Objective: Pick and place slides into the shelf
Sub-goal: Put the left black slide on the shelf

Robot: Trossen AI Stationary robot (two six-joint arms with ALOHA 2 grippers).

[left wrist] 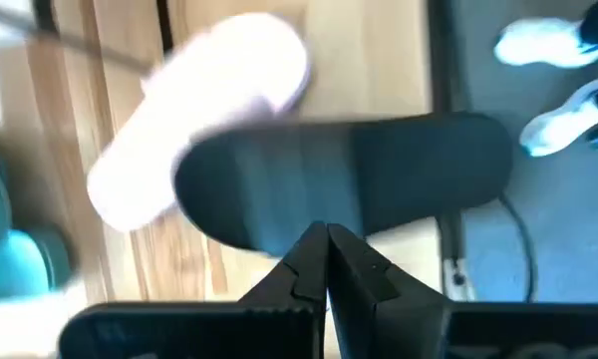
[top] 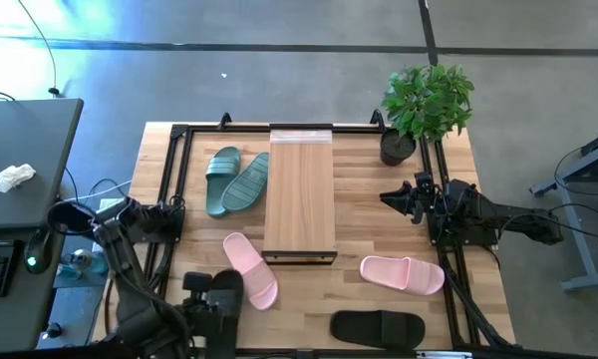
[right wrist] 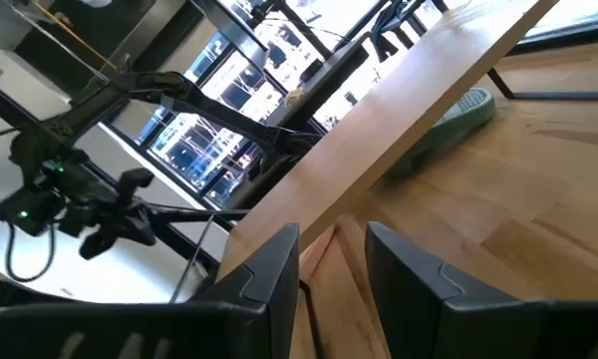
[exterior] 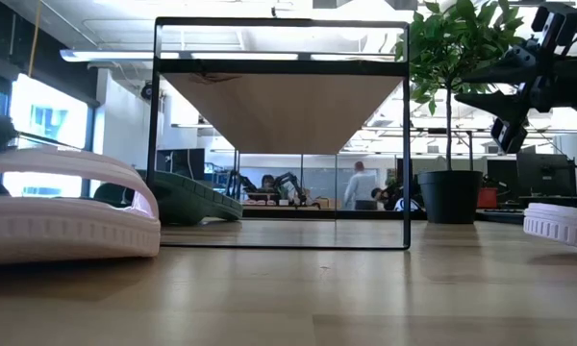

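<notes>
The shelf stands in the middle of the table, with its plank top on a thin black frame. Two green slides lie left of it, one sole up. One pink slide lies near the shelf's near left corner, and another pink slide lies to its right. A black slide rests at the near edge. My left gripper is at the near left, shut on a second black slide. My right gripper hovers open to the right of the shelf, touching nothing. My left gripper pinches the black slide by one long side edge, about midway along it, between its two shut fingers. The fingers lie across the slide. The slide is lifted clear, above the pink slide and the table.
A potted plant stands at the far right corner, close behind my right gripper. A black metal frame runs round the table's edges. A dark desk with a crumpled white cloth stands to the left. People move in the room beyond.
</notes>
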